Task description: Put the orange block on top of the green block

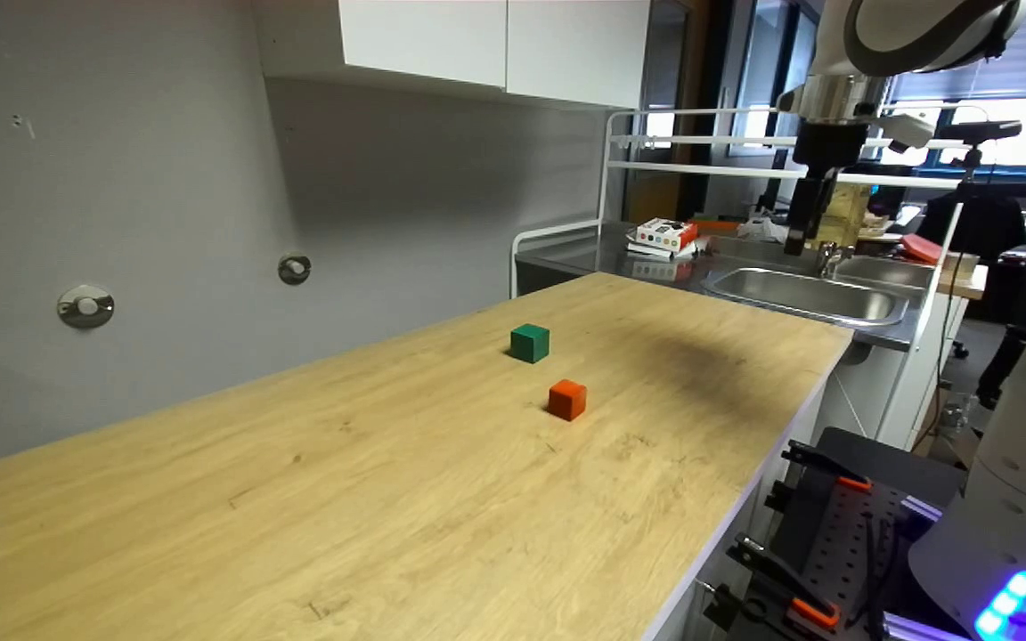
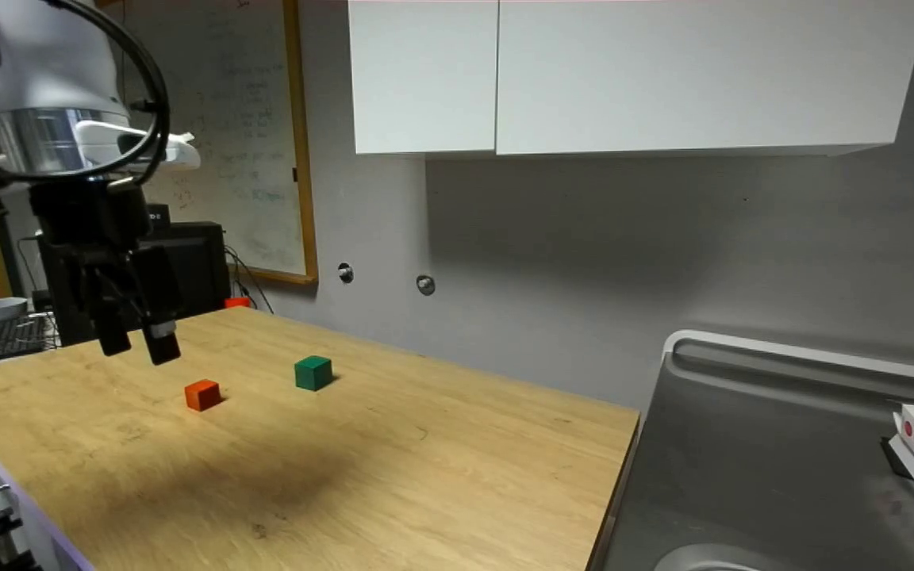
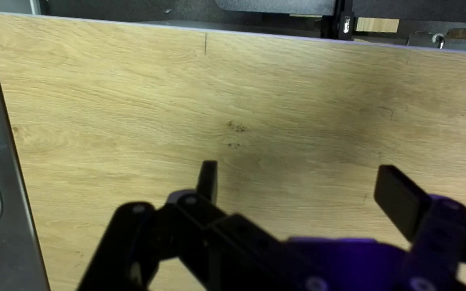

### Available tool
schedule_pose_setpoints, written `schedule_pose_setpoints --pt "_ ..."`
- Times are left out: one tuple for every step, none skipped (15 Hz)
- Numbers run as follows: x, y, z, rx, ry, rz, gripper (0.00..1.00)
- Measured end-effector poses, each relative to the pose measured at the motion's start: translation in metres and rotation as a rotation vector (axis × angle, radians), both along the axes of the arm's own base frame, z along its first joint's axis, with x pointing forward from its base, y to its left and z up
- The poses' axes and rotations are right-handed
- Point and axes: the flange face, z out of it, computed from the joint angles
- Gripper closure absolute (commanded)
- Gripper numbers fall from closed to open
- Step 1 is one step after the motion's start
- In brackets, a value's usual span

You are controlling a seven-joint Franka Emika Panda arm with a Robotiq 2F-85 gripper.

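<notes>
The orange block (image 1: 566, 401) is a small orange-red cube on the wooden tabletop. It also shows in an exterior view (image 2: 203, 395). The green block (image 1: 530, 344) is a dark green cube, apart from the orange one and closer to the wall. It shows again in an exterior view (image 2: 313, 373). My gripper (image 2: 140, 347) is high above the table, and its fingers show apart. In the wrist view the gripper (image 3: 297, 171) is open with bare wood between its fingers. Neither block shows in the wrist view. In an exterior view the gripper (image 1: 800, 242) hangs in front of the sink area.
The wooden tabletop (image 1: 344, 481) runs along the grey wall. White cabinets (image 2: 624, 79) hang above. A metal counter with a sink (image 1: 807, 296) adjoins one end, with a small white box (image 1: 666, 234) on it. A white rack (image 1: 700, 167) stands over the counter.
</notes>
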Motion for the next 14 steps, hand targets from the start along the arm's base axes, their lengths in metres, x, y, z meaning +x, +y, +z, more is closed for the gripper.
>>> schedule_pose_setpoints --pt "0.004 0.006 -0.002 -0.004 0.003 0.013 0.0" --pt "0.008 0.013 -0.005 -0.01 0.006 0.027 0.0" --pt "0.014 0.022 -0.008 -0.017 0.009 0.042 0.0" --pt "0.021 0.032 -0.01 -0.023 0.011 0.057 0.0" --pt "0.028 0.045 -0.012 -0.029 0.014 0.076 0.0" --pt "0.036 0.059 -0.016 -0.033 0.016 0.098 0.0" --pt "0.043 0.073 -0.019 -0.036 0.02 0.122 0.0" --pt "0.05 0.09 -0.023 -0.038 0.023 0.149 0.0" --pt "0.057 0.106 -0.027 -0.042 0.025 0.176 0.0" --pt "0.063 0.124 -0.032 -0.048 0.029 0.206 0.0" --pt "0.068 0.142 -0.037 -0.053 0.032 0.235 0.0" --pt "0.073 0.16 -0.042 -0.06 0.033 0.264 0.0" --pt "0.077 0.177 -0.046 -0.066 0.033 0.291 0.0" --pt "0.081 0.194 -0.051 -0.072 0.031 0.315 0.0"
